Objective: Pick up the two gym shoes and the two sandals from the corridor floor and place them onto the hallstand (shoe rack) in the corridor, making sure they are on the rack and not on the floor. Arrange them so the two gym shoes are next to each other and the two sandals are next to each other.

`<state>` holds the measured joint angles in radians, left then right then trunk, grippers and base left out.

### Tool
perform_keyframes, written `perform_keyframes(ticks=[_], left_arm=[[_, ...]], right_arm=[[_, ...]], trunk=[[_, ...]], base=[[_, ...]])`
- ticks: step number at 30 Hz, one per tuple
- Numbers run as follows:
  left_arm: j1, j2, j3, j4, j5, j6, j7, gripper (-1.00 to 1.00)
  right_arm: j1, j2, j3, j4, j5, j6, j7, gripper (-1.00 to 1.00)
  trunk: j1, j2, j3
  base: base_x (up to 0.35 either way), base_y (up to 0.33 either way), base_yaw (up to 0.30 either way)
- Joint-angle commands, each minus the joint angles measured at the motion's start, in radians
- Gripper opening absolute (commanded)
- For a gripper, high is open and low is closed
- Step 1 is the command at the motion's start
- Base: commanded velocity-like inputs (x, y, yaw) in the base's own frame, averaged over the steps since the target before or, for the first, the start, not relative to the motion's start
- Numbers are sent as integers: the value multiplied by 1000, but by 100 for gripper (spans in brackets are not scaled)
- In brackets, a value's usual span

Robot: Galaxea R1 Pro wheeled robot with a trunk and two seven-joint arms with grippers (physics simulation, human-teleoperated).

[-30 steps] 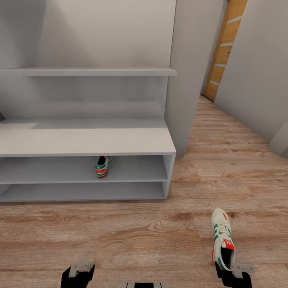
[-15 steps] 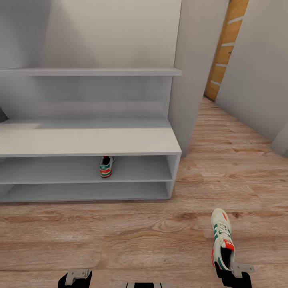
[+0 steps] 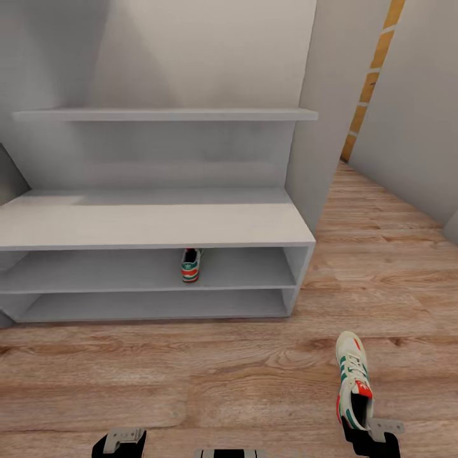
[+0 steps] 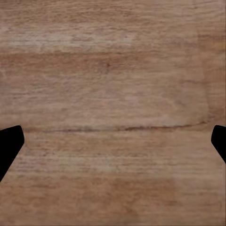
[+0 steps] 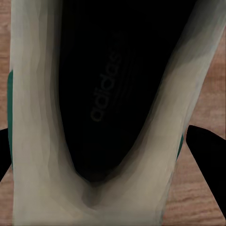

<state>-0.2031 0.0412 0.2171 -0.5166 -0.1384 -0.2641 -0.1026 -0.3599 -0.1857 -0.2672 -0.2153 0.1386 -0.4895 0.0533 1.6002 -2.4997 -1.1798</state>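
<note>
My right fingers (image 3: 367, 434) grip one sneaker (image 3: 353, 378) by its heel at 5 o'clock over the floor (image 3: 222, 375). My left fingers (image 4: 113, 141) hang spread wide, holding nothing. The other sneaker (image 3: 190, 265) sits on the rack's (image 3: 152, 222) upper tier, at 8 o'clock.

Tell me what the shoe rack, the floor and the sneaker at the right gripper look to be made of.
Hallstand: smooth matte pale grey-white panels, likely painted or laminated board; no grain shows.
Corridor floor: light brown planks with visible grain and seams, wood or wood-look laminate.
Gym shoe at the right gripper: cream upper, probably leather or synthetic, with green stripes, a red-orange tongue and a dark lining printed with a brand name.
</note>
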Motion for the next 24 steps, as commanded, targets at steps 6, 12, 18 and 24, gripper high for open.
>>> perform_keyframes(ticks=[6,12,18,24], left_arm=[[0,-1,8,3,-10,-4,-8,100],[0,-1,8,3,-10,-4,-8,100],[0,-1,8,3,-10,-4,-8,100],[0,-1,8,3,-10,-4,-8,100]], right_arm=[[-1,0,-9,1,7,-4,5,-100],[-1,0,-9,1,7,-4,5,-100],[-1,0,-9,1,7,-4,5,-100],[-1,0,-9,1,7,-3,5,-100]], trunk=[[0,0,-1],[0,0,-1],[0,0,-1],[0,0,-1]], base=[[-144,292,0],[-182,283,0],[-189,281,0],[-191,280,0]])
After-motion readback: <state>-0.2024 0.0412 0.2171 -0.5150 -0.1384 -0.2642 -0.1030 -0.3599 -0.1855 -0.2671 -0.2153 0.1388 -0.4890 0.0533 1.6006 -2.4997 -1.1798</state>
